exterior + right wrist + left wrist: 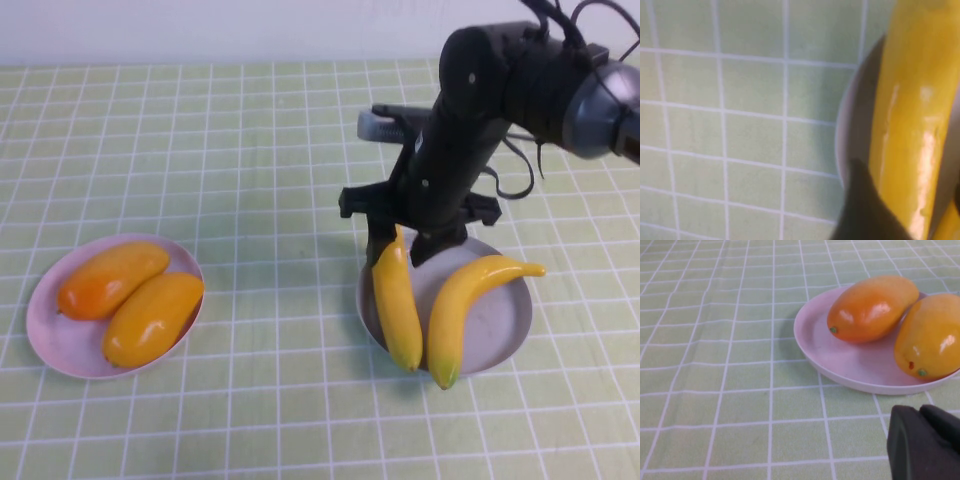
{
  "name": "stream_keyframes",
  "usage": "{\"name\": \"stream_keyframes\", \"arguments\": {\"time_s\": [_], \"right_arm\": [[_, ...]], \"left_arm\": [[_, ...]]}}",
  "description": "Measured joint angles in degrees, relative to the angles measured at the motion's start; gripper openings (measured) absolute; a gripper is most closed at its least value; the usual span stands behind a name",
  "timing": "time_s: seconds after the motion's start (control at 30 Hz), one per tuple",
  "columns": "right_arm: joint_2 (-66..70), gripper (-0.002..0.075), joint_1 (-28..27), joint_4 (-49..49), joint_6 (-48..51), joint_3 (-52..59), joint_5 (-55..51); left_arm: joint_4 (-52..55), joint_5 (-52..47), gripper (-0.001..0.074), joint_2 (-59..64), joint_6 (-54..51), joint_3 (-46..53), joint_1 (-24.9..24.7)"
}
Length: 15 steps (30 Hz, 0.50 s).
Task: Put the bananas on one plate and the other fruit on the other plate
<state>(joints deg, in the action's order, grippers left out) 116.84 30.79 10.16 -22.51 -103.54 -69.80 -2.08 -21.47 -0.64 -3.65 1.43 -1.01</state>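
Note:
Two bananas lie on the grey-blue plate (pixel 500 322) at the right: one (pixel 398 310) along its left rim, the other (pixel 465 305) curved across the middle. My right gripper (pixel 408 250) hangs over the plate's far edge, its jaws open astride the far end of the left banana (pixel 915 100); one finger (pixel 860 205) lies against that banana's side. Two orange-yellow mangoes (pixel 112 278) (pixel 153 318) lie on the pink plate (pixel 50 340) at the left. My left gripper (pixel 920 412) is shut and empty, low beside the pink plate (pixel 840 360); it is out of the high view.
A green checked cloth (pixel 280 180) covers the table. The right arm (pixel 500 90) with its cables reaches in from the far right. The near ends of both bananas overhang the plate's front rim.

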Motion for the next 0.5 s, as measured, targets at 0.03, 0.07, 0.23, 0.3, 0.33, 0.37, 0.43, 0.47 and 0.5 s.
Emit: {"name": "stream_keyframes", "arguments": {"time_s": [0.03, 0.07, 0.23, 0.3, 0.33, 0.37, 0.43, 0.47, 0.5], "right_arm": [[-0.14, 0.0337, 0.00, 0.12, 1.29, -0.80, 0.00], [-0.57, 0.0288, 0.00, 0.37, 2.33, -1.17, 0.00], [-4.01, 0.0054, 0.00, 1.25, 7.70, -1.75, -0.45], [-6.14, 0.0017, 0.38, 1.25, 9.42, -1.75, -0.60], [-7.54, 0.0003, 0.93, 1.25, 10.56, -1.75, -0.74], [-9.15, -0.0002, 1.47, 1.25, 11.21, -1.75, -0.73], [-13.13, -0.0008, 2.74, 1.25, 12.38, -0.94, -0.84], [-15.46, -0.0011, 3.56, 1.12, 12.85, -0.09, -0.77], [-17.47, -0.0011, 4.23, 0.79, 13.08, 0.83, -0.77]], "left_arm": [[0.00, 0.00, -0.0001, 0.00, 0.00, 0.00, 0.00], [0.00, 0.00, -0.0001, 0.00, 0.00, 0.00, 0.00], [0.00, 0.00, -0.0001, 0.00, 0.00, 0.00, 0.00], [0.00, 0.00, -0.0001, 0.00, 0.00, 0.00, 0.00], [0.00, 0.00, -0.0001, 0.00, 0.00, 0.00, 0.00], [0.00, 0.00, -0.0001, 0.00, 0.00, 0.00, 0.00], [0.00, 0.00, -0.0001, 0.00, 0.00, 0.00, 0.00], [0.00, 0.00, -0.0001, 0.00, 0.00, 0.00, 0.00], [0.00, 0.00, -0.0001, 0.00, 0.00, 0.00, 0.00]]}}
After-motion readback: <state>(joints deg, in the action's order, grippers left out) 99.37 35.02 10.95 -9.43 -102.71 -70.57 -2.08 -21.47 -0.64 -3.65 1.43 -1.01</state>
